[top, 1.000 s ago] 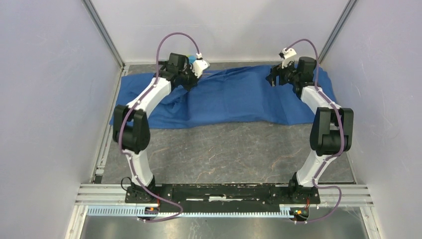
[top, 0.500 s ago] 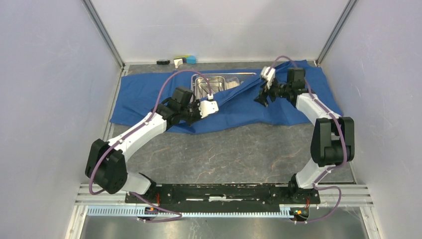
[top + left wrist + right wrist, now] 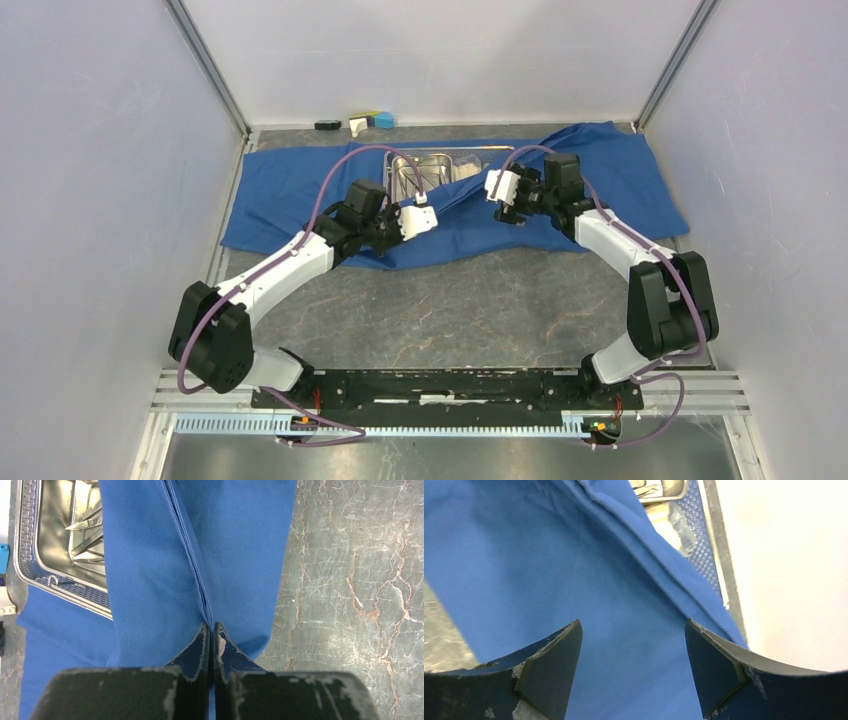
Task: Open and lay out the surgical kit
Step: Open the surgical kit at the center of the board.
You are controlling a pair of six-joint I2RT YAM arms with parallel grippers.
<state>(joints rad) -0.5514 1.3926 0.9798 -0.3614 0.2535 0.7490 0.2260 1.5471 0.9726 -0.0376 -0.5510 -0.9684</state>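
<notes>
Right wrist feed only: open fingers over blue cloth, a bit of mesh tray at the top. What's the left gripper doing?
Observer: The left gripper is shut, pinching a raised fold of the blue cloth wrap.
Operator: Tray uncovered?
Observer: Partly. In the top view the left part of the steel mesh tray is bare, and a band of cloth lies across its right part.
Operator: Instruments in sight?
Observer: Yes. The left wrist view shows slim metal instruments lying in the inner pan.
</notes>
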